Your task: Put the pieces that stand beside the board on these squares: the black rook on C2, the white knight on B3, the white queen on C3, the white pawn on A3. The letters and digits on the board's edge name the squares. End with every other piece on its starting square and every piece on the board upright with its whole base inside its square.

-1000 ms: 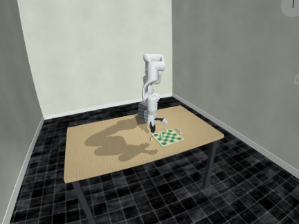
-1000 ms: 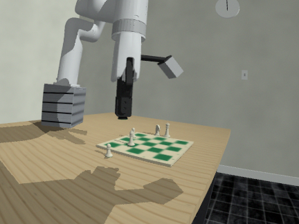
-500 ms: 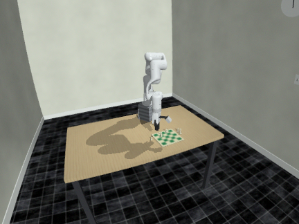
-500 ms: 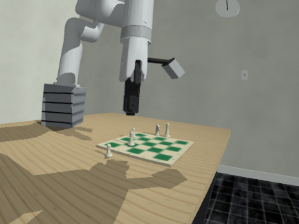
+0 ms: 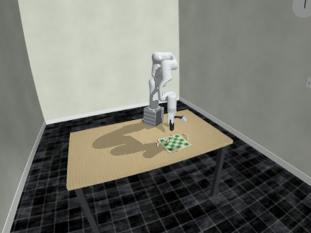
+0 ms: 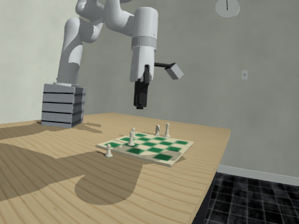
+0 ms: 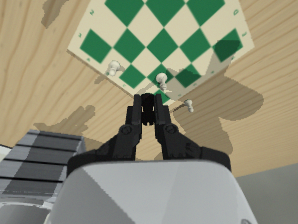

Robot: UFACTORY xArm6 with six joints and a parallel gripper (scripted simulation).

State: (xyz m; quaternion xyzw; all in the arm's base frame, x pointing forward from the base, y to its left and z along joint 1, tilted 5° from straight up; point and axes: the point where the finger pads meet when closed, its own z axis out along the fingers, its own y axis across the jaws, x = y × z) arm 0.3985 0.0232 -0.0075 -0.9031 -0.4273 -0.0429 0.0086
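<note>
My gripper (image 6: 140,104) hangs well above the table, over the green-and-cream board (image 6: 147,146). It is shut on a small dark piece, the black rook (image 7: 147,107), seen between the fingertips in the wrist view. A white pawn (image 6: 109,150) stands on the table just off the board's left corner; it also shows in the wrist view (image 7: 188,104). A tall white piece (image 6: 131,137) stands on the board near that corner. The white knight (image 6: 157,130) and a taller white piece (image 6: 167,130) stand beside the board's far edge.
The robot's grey slatted base (image 6: 63,104) stands on the table behind the board. The table's edge (image 6: 221,145) runs close past the board's right side. The wrist camera's grey housing (image 6: 174,70) sticks out beside the arm.
</note>
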